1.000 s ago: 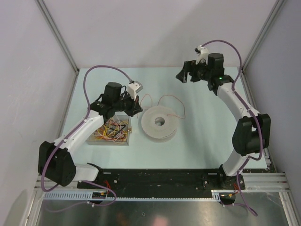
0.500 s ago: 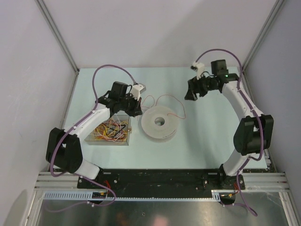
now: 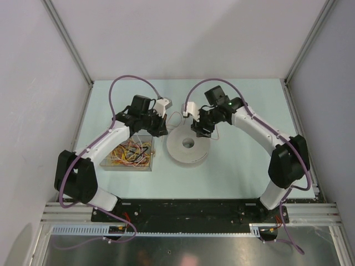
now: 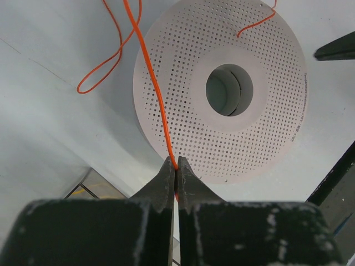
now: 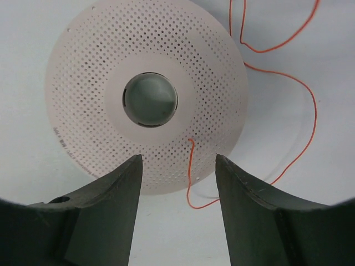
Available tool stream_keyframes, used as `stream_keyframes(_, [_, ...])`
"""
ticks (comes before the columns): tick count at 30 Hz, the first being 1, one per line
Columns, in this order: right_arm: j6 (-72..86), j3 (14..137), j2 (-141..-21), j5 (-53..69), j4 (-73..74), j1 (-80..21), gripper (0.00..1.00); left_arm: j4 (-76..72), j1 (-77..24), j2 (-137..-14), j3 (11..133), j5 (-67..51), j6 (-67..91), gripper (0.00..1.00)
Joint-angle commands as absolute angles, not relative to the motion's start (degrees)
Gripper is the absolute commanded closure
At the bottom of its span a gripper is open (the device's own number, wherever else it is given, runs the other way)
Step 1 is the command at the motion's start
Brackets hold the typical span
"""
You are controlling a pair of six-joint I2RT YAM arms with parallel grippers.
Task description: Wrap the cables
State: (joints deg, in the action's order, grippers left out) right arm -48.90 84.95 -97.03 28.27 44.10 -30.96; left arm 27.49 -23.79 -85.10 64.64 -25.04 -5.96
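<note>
Seeing left gripper (image 4: 176, 163) at the far-left edge of the spool (image 3: 177, 148), jaws pressed together and clamped on the orange cable (image 4: 152, 88). Tracing that cable from the pinch past the spool's perforated top face, then into a loose loop on the worktop (image 3: 244, 160) on the far side of the spool. Reading right gripper (image 5: 177, 160) as hovering over the spool's far-right part, jaws wide apart, gripping nothing. Spotting one free cable end lying on the spool face beside the centre hole, in line with the gap between those open jaws. Following the rest of it off the rim and round the right of the spool in wide slack curves on the worktop. Can't tell whether any turn sits around the spool's core. Finding spool flat on the worktop, mid-scene, hole facing up. Placing the other cables (image 3: 130, 152), a yellow, orange, red and white tangle, inside a clear box (image 3: 130, 169) left of the spool and slightly nearer, partly under the left arm (image 3: 105, 145). Seeing box and spool near each other but not touching.
</note>
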Motion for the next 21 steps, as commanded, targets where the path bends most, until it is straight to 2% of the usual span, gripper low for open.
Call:
stream_keyframes(1, [-55.8,84.9,-100.3,22.6,42.5,-32.1,0.41,27.4,-24.2,-84.1,66.9,-25.4,-5.0,1.0])
stream_keyframes(9, [-58.9,84.9,-104.3,20.9,43.4,-32.4,0.38,27.4,-24.2,-84.2,66.9,-25.3,-5.7,1.0])
stream_keyframes(12, [-59.7,84.9,-105.5,20.8,43.3,-31.9,0.42,27.4,-24.2,-84.6,67.1,-25.2,-5.8,1.0])
stream_keyframes(16, [-59.9,84.9,-105.9,20.4,42.2,-31.6,0.57,27.4,-24.2,-84.9,67.2,-24.7,-6.0,1.0])
stream_keyframes(21, [-60.7,85.0,-104.9,19.6,42.0,-30.7,0.93,27.7,-24.2,-85.0,67.6,-23.0,-7.0,1.0])
